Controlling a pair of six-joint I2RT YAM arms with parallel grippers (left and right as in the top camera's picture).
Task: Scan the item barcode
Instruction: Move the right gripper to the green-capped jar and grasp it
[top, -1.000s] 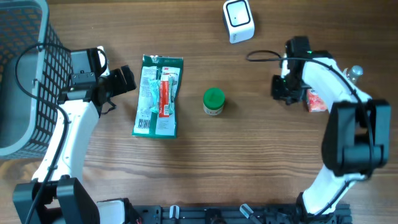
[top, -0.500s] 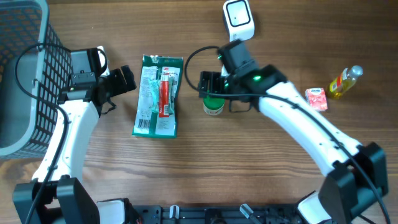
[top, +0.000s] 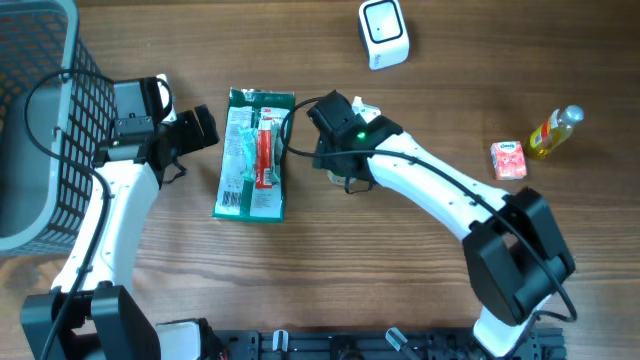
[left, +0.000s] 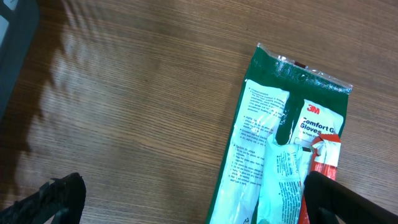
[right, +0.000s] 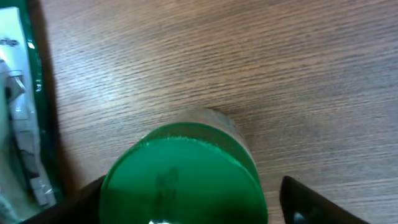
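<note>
Going by the glove packet (top: 255, 155) lying flat mid-table, the grey basket (top: 60, 120) sits well off to its left. The left gripper (left: 196, 193) hangs just beside the packet's left edge, jaws wide apart and holding nothing. The white scanner (top: 384, 34) stands beyond the packet, up and to the right. Just right of the packet is the green-lidded jar (right: 183, 180), upright on the wood. The right gripper (right: 193, 193) is over it, one finger on each side of the lid, apart and not yet clamped. A small carton (top: 508, 160) and a yellow bottle (top: 556, 130) lie far to the packet's right. This looks like the pick-up step. Next, I'd say, the jaws must close on the jar, then carry it to the scanner.
</note>
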